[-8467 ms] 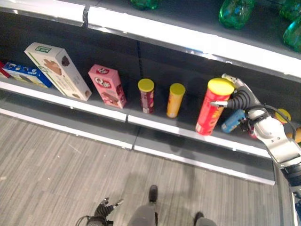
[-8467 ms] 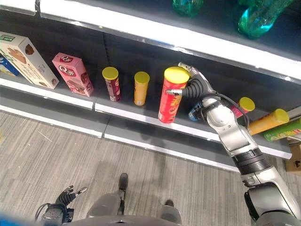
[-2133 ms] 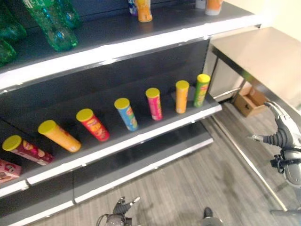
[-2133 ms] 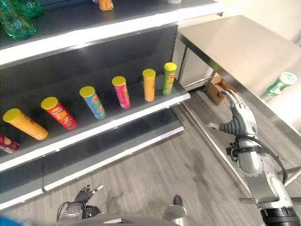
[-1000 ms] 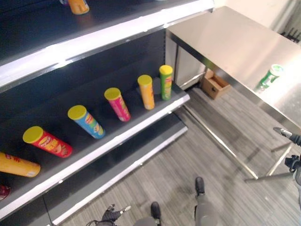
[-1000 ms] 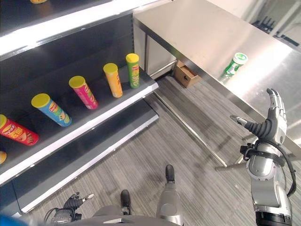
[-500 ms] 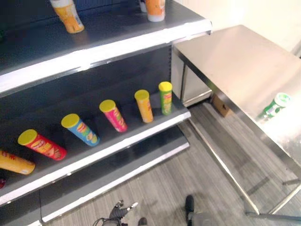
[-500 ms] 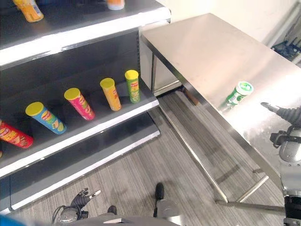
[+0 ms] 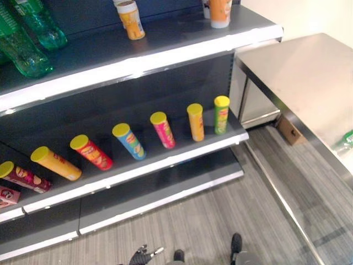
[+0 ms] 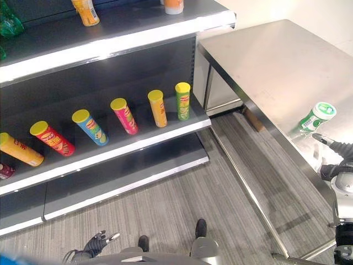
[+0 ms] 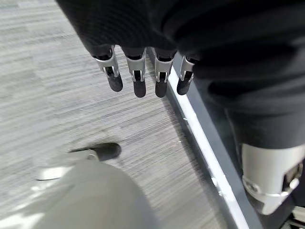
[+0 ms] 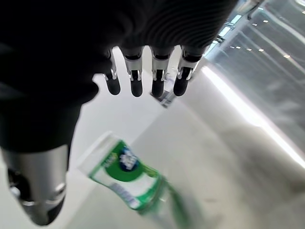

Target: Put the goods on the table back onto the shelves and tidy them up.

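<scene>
A green and white can (image 10: 315,117) stands upright on the steel table (image 10: 265,61) near its front edge. My right hand (image 10: 339,148) hovers just beside and below it, apart from it. In the right wrist view the fingers (image 12: 136,78) reach out straight over the can (image 12: 128,179), the thumb (image 12: 38,191) to one side, nothing held. My left hand (image 10: 95,243) hangs low over the floor with its fingers (image 11: 138,78) relaxed and empty.
The middle shelf (image 10: 138,146) carries a row of leaning yellow-lidded tubes, from a green one (image 10: 182,101) at its table end to a dark red one (image 10: 19,149). Green bottles (image 9: 25,41) and orange cups (image 9: 132,19) stand on the top shelf. A cardboard box (image 9: 289,130) sits under the table.
The camera has swung, showing more of the shelves. My right hand now sits closer to the green and white can than half a second ago.
</scene>
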### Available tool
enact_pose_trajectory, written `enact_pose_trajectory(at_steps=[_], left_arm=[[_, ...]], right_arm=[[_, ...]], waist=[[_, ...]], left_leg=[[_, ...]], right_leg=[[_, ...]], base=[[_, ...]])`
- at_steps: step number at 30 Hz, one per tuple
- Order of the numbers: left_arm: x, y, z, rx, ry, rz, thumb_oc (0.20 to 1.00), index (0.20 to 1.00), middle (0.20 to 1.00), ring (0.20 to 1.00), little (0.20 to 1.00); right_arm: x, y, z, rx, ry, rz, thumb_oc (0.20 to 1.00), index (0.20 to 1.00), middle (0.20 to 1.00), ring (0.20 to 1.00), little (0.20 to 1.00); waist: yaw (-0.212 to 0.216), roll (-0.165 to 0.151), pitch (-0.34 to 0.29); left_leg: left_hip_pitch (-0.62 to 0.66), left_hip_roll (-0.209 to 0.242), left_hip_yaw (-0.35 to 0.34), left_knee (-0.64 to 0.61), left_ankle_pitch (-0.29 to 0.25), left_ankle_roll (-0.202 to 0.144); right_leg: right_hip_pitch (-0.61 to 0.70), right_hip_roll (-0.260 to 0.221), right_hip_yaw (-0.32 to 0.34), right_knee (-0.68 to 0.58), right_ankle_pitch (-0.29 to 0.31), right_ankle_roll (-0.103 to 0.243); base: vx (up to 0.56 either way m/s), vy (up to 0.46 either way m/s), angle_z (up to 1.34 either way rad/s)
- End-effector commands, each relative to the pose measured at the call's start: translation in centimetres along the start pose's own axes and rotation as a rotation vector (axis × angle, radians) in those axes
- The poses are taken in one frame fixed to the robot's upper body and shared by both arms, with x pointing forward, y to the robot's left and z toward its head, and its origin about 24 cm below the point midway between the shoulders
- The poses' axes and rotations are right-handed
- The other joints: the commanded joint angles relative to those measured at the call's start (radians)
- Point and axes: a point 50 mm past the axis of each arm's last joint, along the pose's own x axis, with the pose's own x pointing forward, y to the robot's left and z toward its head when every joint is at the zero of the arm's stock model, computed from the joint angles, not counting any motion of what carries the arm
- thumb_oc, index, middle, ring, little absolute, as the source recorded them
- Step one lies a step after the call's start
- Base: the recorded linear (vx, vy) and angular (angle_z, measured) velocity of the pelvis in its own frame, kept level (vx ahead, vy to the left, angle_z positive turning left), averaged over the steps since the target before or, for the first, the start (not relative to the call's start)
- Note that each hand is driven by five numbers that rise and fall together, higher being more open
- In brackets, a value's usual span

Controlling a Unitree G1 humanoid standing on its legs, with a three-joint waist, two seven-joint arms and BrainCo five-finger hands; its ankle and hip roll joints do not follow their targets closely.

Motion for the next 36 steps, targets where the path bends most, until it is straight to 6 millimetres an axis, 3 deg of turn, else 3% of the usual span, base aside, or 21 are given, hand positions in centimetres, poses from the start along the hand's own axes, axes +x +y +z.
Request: enact_pose_trajectory(at_steps=[1,5,19,36], left_arm=[[0.5,2.7,2.1,0.048,-0.059,0.048,1.0,1.0,1.0,1.0,1.0],[0.5,2.7,2.1,0.051,-0.058,0.052,1.0,1.0,1.0,1.0,1.0],[0.3,2.5,1.5,0.098,-0.061,0.052,1.0,1.0,1.0,1.0,1.0],[0.2,1.9,1.4,0.086,-0.062,0.051,1.0,1.0,1.0,1.0,1.0]], right_arm=[[1.7,-1.0,3.2,-0.059,-0.114,-0.023,1.0,1.0,1.0,1.0,1.0],[2.1,-1.1,3.3,-0.113,-0.111,-0.037,1.0,1.0,1.0,1.0,1.0],[4.3,-0.8,6.6,-0.205,-0.169,-0.085,1.0,1.0,1.0,1.0,1.0],[4.3,-1.6,8.3,-0.199,-0.24,-0.189,1.0,1.0,1.0,1.0,1.0]], waist=[[0.017,-0.079,-0.026],[0.019,-0.078,-0.025],[0.031,-0.04,0.009],[0.032,-0.035,0.014]], left_leg=[[0.024,0.03,0.085,0.02,0.009,-0.061],[0.024,0.028,0.08,0.016,0.011,-0.062],[0.0,0.004,0.084,-0.001,0.025,-0.052],[0.011,0.01,0.076,-0.01,0.028,-0.054]], right_leg=[[0.065,-0.008,0.017,0.086,-0.214,0.034],[0.064,-0.009,0.015,0.086,-0.213,0.034],[0.021,-0.016,0.049,0.059,-0.187,0.049],[0.036,-0.005,0.047,0.05,-0.194,0.045]], base=[[0.0,0.0,0.0],[0.01,-0.009,0.07],[0.03,-0.013,-0.03],[0.0,0.0,0.0]])
